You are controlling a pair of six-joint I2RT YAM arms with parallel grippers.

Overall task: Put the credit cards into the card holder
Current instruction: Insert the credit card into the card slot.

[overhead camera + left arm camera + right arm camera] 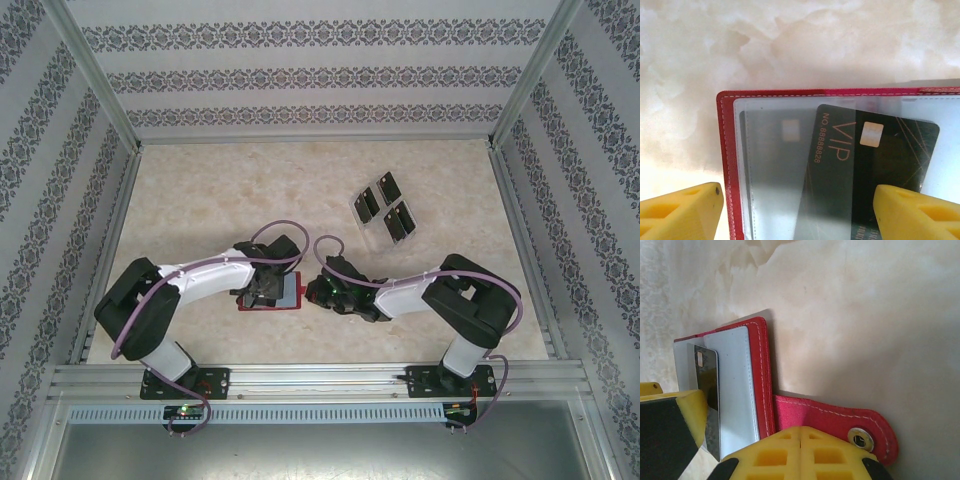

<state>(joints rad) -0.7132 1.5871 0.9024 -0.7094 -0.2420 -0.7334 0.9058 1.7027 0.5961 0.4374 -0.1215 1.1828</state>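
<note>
"What was the card holder (722,150) made of?"

"Red leather-like stuff, matt, with pale thread stitching (762,375). Its pockets (770,170) were clear glossy plastic, and the snap (860,438) was shiny metal."

"And the credit card (890,145)?"

"Smooth black plastic with a metallic gold print."

"The desk (790,45)?"

"Smooth and marble-patterned, with a faint sheen. The fingers (680,212) of the left pincer (797,197) were yellow plastic, matt and slightly grainy."

Red card holder (726,150) is lying open on the desk, snap tab (840,422) flopped out sideways. Black VIP card (860,165) sits crooked, partly under a clear sleeve, with another card (775,150) tucked in beside it. More black cards (399,222) are well apart.
</note>
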